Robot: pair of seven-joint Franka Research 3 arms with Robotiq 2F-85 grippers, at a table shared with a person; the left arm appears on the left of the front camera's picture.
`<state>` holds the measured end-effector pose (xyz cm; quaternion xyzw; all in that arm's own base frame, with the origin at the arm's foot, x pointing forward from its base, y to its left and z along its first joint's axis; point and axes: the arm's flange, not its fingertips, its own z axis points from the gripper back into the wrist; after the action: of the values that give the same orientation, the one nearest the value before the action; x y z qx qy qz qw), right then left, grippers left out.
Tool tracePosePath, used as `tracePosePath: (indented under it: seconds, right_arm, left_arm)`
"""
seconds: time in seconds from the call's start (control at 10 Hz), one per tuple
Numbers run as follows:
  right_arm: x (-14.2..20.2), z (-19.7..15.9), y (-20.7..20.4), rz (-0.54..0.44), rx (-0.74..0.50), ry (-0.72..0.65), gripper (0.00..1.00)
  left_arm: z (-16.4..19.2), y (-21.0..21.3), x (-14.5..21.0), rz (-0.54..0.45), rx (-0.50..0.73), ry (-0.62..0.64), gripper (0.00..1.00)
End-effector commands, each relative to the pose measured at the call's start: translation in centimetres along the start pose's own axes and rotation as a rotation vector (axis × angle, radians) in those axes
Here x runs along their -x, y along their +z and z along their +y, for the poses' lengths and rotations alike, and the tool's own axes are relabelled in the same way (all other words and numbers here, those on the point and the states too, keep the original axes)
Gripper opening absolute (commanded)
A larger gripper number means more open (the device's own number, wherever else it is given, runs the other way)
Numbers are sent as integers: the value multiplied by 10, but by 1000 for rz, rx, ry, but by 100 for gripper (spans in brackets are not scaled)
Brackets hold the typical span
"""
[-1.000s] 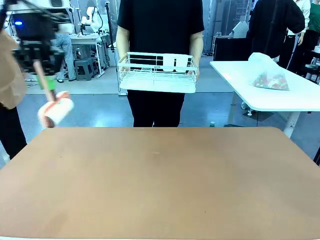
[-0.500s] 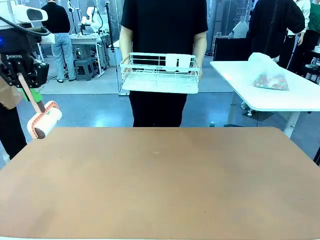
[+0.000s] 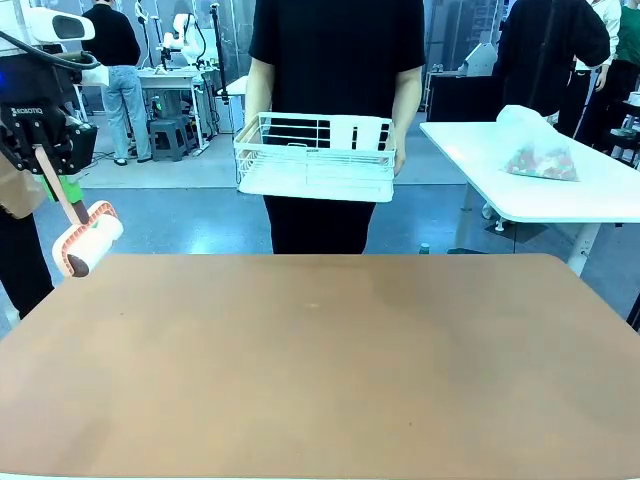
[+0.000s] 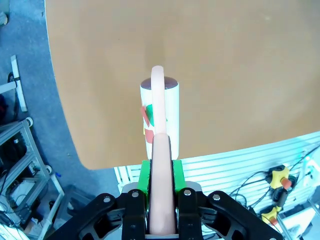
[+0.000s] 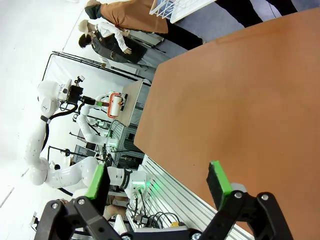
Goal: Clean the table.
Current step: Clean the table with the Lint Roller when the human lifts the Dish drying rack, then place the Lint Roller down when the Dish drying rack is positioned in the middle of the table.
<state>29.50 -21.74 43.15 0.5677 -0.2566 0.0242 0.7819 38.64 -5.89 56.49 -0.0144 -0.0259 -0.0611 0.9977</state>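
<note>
In the front view, the table (image 3: 320,370) spreads across the lower half, its reddish-brown tabletop bare. At the tabletop's far left corner you see the left gripper (image 3: 58,175), its jaws closed on the pale handle of a lint roller (image 3: 88,238). The handle slants down toward the tabletop and the white roll hangs at that corner. You cannot tell from here whether the roll touches the surface. Beyond the tabletop's far edge, near its middle, a person in black holds a white wire basket (image 3: 315,155) in both hands, level and clear of the tabletop. Off the tabletop's far right corner stands a white table (image 3: 600,200) carrying a plastic bag (image 3: 540,148).

In the left wrist view, you look straight down the handle. The left gripper (image 4: 161,175) has its green pads pressed against both sides of the handle. The lint roller (image 4: 160,115) lies over the tabletop (image 4: 225,75), close to its rounded corner and inside its edge, with floor showing past that edge.

In the right wrist view, the right gripper (image 5: 156,180) stands with its jaws spread wide and nothing between the green pads. The tabletop (image 5: 240,100) lies beyond them. Past the tabletop's far edge, the other arm holds the lint roller (image 5: 116,104), and a corner of the basket (image 5: 175,7) shows at the top.
</note>
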Motion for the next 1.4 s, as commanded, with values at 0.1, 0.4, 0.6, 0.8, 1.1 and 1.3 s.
tracePosePath:
  seconds: [0.1, 0.4, 0.6, 0.8, 1.1, 1.3]
  right_arm:
    - [-1, 2, 1, -6, -9, 18, 100]
    - [-1, 2, 1, -6, -9, 18, 100]
    - [-1, 2, 1, -6, -9, 18, 100]
    - [-1, 2, 1, -6, -9, 18, 100]
    - [-1, 2, 1, -6, -9, 18, 100]
    - [-1, 2, 1, -6, -9, 18, 100]
  left_arm:
    - [2, 7, 2, 11, -8, -1, 21]
    - [2, 7, 2, 11, -8, -1, 21]
    - [2, 7, 2, 11, -8, -1, 21]
    - [2, 7, 2, 11, -8, -1, 21]
    - [2, 7, 2, 11, -8, -1, 21]
    - [2, 7, 2, 11, -8, -1, 21]
